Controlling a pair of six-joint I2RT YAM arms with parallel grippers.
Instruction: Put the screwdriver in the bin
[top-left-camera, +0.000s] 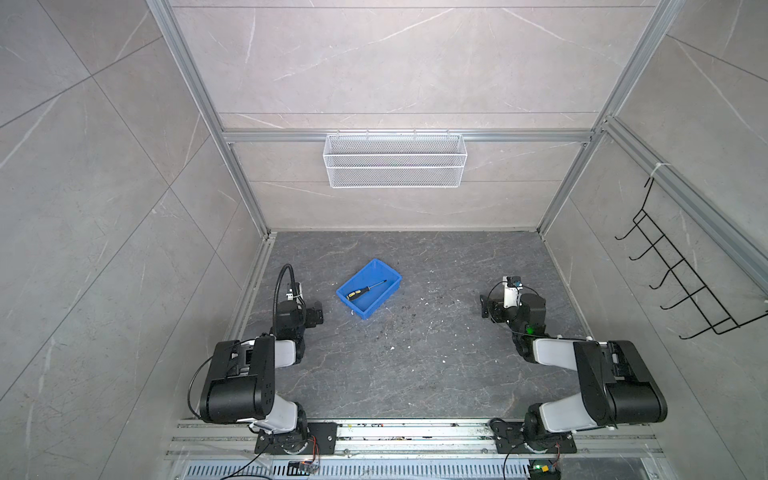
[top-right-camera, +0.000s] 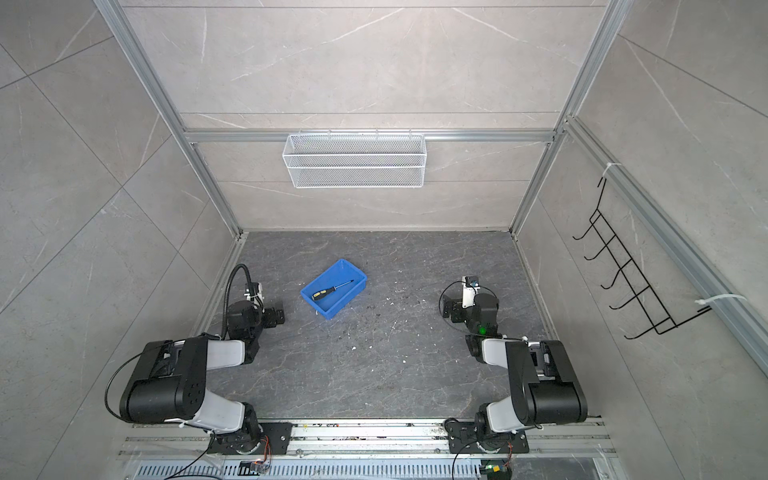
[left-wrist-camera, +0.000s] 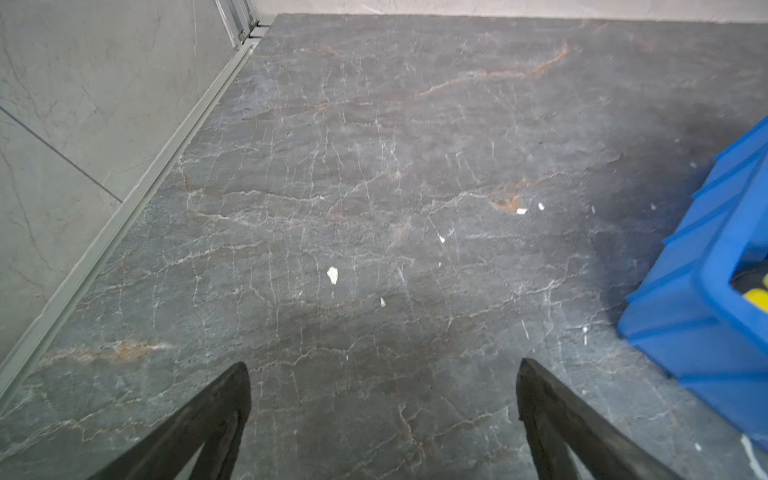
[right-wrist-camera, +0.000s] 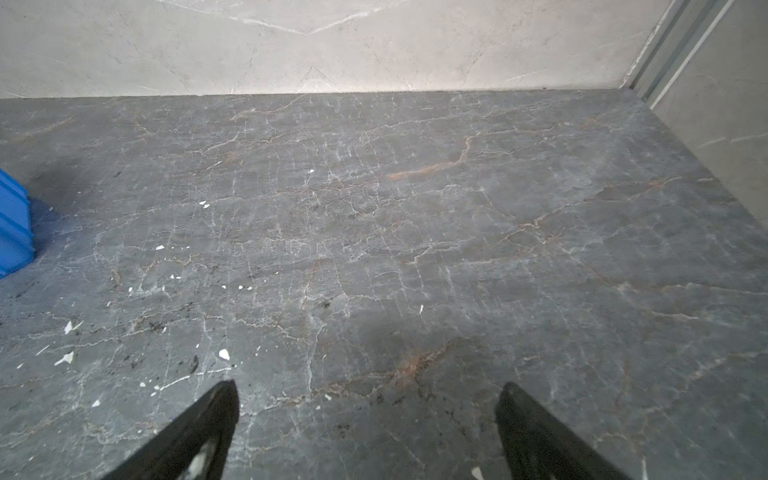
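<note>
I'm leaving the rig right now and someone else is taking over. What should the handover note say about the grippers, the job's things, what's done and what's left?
Left gripper: open, empty, over the table beside the bin.
Right gripper: open, empty, over the table, farther from the bin.
Screwdriver: lies flat inside the bin; nothing touches it.
Done: pick and drop; the tool is in the bin.
Left: nothing that shows.
</note>
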